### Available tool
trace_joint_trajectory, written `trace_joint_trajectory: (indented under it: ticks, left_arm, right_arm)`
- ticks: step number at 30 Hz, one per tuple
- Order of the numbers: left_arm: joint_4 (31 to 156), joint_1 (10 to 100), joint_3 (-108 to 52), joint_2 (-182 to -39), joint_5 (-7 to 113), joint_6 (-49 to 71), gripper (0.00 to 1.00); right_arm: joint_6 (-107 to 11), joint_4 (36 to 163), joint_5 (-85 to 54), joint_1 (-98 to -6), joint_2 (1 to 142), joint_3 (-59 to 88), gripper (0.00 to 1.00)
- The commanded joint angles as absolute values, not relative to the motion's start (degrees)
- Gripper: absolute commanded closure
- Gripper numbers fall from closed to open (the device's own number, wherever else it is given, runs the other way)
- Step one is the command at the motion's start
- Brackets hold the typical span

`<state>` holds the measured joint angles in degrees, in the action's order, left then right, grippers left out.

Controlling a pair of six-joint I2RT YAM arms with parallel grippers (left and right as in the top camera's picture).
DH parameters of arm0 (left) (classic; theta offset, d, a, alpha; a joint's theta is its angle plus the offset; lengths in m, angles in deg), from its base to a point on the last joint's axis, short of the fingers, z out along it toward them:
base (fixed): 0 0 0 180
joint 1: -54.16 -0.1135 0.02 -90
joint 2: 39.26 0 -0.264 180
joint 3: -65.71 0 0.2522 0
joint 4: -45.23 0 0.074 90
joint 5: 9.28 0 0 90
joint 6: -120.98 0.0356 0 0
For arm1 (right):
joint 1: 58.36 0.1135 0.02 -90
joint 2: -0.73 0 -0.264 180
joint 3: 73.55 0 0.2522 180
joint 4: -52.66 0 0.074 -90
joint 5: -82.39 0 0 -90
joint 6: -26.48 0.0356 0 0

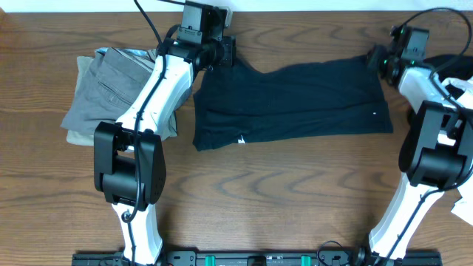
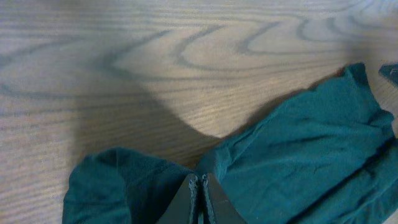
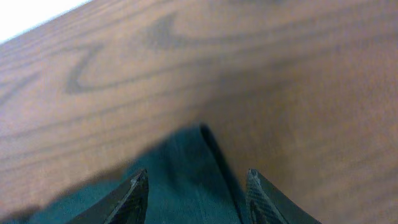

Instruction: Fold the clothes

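Note:
A dark teal garment (image 1: 295, 100) lies spread across the far middle of the wooden table. My left gripper (image 1: 224, 52) is at its far left corner. In the left wrist view the jaws (image 2: 200, 180) are shut, with the bunched cloth (image 2: 298, 155) gathered around the fingertips. My right gripper (image 1: 378, 60) is at the garment's far right corner. In the right wrist view its fingers (image 3: 196, 180) are open and straddle the corner of the cloth (image 3: 186, 180), which lies flat on the table.
A stack of folded grey and khaki clothes (image 1: 111, 89) sits at the far left, under my left arm. A white item (image 1: 462, 203) and a dark item (image 1: 451, 65) lie at the right edge. The table's far edge (image 3: 25, 18) is close behind the right gripper.

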<state>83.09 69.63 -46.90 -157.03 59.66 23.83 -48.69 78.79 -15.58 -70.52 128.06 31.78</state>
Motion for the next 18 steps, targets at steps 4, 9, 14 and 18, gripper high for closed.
trace_joint_trajectory:
  ticks: [4,9,14,18]
  left_arm:
    - [83.6,69.4,-47.8,-156.2,59.5,25.0,0.94]
    - [83.6,69.4,-47.8,-156.2,59.5,25.0,0.94]
    - [83.9,69.4,-47.8,-156.2,59.5,25.4,0.94]
    - [84.1,69.4,-47.8,-156.2,59.5,25.4,0.94]
  right_arm:
    - [-48.8,90.4,-18.6,-70.9,134.2,46.2,0.5]
    - [-48.1,94.3,-18.9,-70.9,138.7,50.1,0.49]
    - [-48.1,92.9,-19.0,-70.9,140.9,50.1,0.48]
    - [-48.1,92.7,-19.1,-70.7,141.5,50.1,0.47]
